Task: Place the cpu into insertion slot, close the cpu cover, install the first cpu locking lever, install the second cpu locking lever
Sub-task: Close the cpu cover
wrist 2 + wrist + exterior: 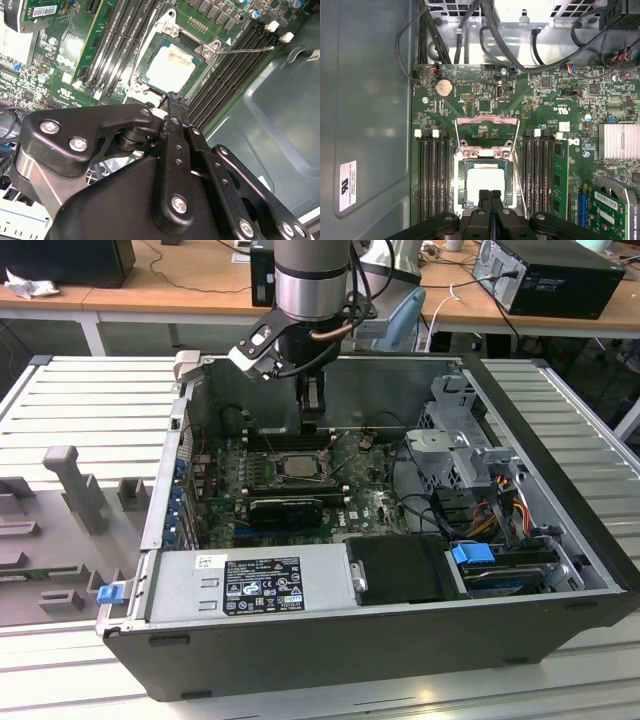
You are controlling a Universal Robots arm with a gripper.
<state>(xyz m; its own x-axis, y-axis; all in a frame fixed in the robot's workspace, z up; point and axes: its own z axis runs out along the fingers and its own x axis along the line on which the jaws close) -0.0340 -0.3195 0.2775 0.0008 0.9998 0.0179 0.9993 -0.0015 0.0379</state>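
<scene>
As cpu (484, 183) fills insertion slot (462, 187), cover (487, 119) open, jaws together

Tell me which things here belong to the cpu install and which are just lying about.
Job: cpu, cpu cover, locking lever, gripper.
Just there: coin battery, heat sink, memory slots, power supply.

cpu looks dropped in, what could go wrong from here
1. The gripper, fingers shut, hangs a little above the cpu; a push down could nudge or scratch the chip.
2. The cpu cover looks raised, and a loose locking lever juts out over the memory slots, where it could snag.
</scene>
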